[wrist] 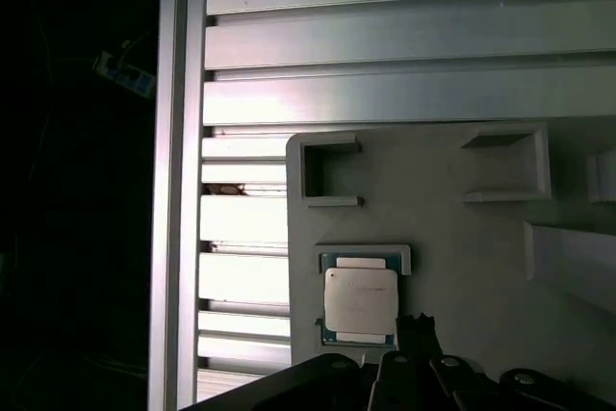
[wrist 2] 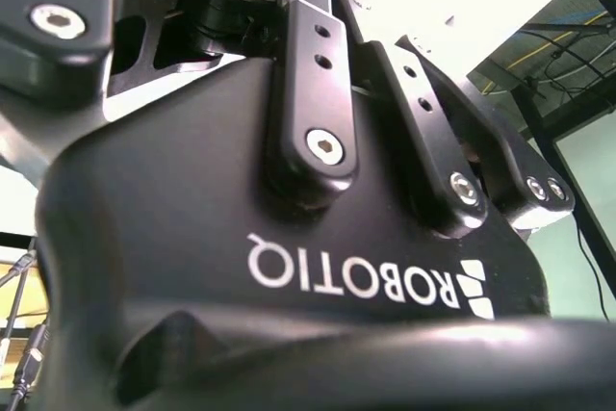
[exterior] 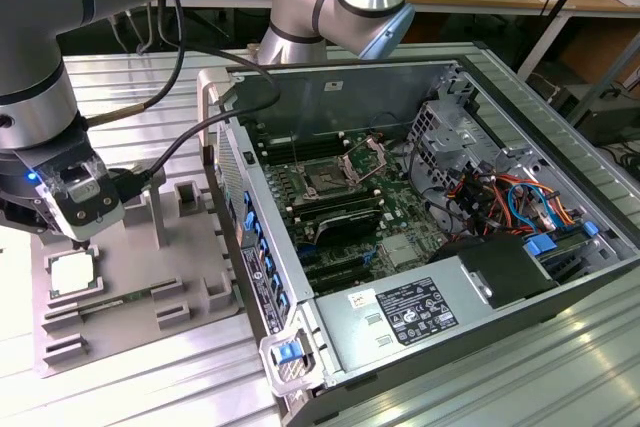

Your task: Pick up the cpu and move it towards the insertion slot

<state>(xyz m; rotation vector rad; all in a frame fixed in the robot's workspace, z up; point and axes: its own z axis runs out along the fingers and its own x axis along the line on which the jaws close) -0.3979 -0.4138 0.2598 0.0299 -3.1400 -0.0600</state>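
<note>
The cpu [exterior: 72, 272] is a small pale square chip lying flat in a shallow recess of the grey tray [exterior: 195, 247], at the exterior view's left. My gripper [exterior: 78, 227] hangs just above it, apart from it. In the first wrist view the cpu [wrist: 361, 300] lies in its frame on the tray [wrist: 443, 218], close beside the gripper's dark links [wrist: 423, 372]. The second wrist view looks along the gripper's black body [wrist 2: 318, 238]. The insertion slot [exterior: 325, 179] sits on the green board inside the open computer case, with its metal bracket [exterior: 365, 159] hinged up.
The open computer case [exterior: 470, 77] stands to the exterior view's right of the tray, with a power supply [exterior: 410, 312], coloured cables [exterior: 500, 197] and long black memory slots [exterior: 345, 222]. The tray has raised grey frames [exterior: 190, 192]. The ribbed metal table [wrist: 385, 55] ends at an edge [wrist: 178, 190].
</note>
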